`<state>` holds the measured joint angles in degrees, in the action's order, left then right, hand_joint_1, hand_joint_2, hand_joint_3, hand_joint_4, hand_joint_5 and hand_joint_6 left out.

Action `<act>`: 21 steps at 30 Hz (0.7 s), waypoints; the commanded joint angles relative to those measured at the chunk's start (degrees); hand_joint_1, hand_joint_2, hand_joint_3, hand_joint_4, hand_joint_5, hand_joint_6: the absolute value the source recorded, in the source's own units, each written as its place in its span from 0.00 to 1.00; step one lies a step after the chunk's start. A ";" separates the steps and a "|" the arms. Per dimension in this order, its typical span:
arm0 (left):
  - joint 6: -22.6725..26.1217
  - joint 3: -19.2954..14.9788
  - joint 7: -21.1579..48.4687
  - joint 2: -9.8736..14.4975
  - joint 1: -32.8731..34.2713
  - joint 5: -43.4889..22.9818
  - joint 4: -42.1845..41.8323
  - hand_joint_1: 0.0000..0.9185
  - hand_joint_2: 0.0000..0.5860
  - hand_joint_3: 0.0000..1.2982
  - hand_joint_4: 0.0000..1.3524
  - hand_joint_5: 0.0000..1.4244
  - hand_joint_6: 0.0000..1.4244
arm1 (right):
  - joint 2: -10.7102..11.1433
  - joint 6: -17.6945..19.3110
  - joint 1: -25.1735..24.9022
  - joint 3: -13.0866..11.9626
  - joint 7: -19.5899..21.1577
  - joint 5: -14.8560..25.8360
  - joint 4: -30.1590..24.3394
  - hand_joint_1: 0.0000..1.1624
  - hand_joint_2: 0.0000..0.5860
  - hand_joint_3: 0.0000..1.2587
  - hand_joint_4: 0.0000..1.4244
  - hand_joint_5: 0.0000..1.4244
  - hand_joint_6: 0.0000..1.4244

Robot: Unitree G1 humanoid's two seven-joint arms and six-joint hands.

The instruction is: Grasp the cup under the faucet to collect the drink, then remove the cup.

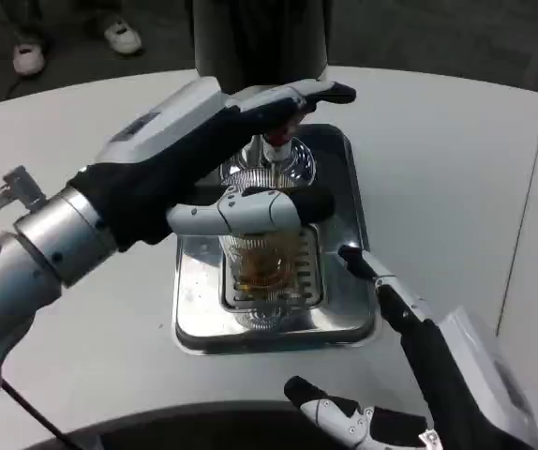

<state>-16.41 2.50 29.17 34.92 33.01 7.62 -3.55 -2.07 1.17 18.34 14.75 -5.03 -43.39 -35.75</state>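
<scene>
Cup (267,262), clear, amber drink inside, stands on the grate of the steel drip tray (194,319), below the faucet (276,141). Head view: left hand (222,150) reaches over from the left, thumb above the cup's rim side, upper fingers stretched past the faucet — not gripping the cup. Right hand (391,375) is raised beside the tray's right edge, fingers spread, holding nothing. White table (456,169) underneath.
</scene>
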 commanded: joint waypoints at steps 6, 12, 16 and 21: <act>0.23 1.60 1.67 1.16 -2.01 1.81 1.31 0.00 0.09 0.14 0.07 0.09 0.02 | -1.60 -0.87 -3.36 1.76 6.99 2.38 6.47 0.65 0.36 0.08 0.09 0.07 0.15; 0.25 1.84 1.52 1.07 -1.90 1.91 1.21 0.00 0.09 0.14 0.07 0.09 0.02 | -2.18 -1.37 -6.62 2.42 10.49 4.18 11.07 0.65 0.34 0.07 0.08 0.06 0.14; 0.19 1.96 1.42 1.10 -2.02 1.92 1.20 0.00 0.09 0.14 0.07 0.09 0.02 | -2.29 -1.61 -8.29 2.85 12.19 5.25 13.36 0.65 0.34 0.06 0.08 0.06 0.14; 0.33 2.06 1.16 0.98 -2.21 1.97 1.02 0.00 0.09 0.14 0.07 0.09 0.02 | -2.75 -0.70 -12.24 3.15 15.26 6.65 18.16 0.65 0.34 0.06 0.08 0.06 0.11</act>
<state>-16.72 3.02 28.63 34.97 33.05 7.72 -3.42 -2.76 0.05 7.96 17.28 8.21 -38.01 -20.10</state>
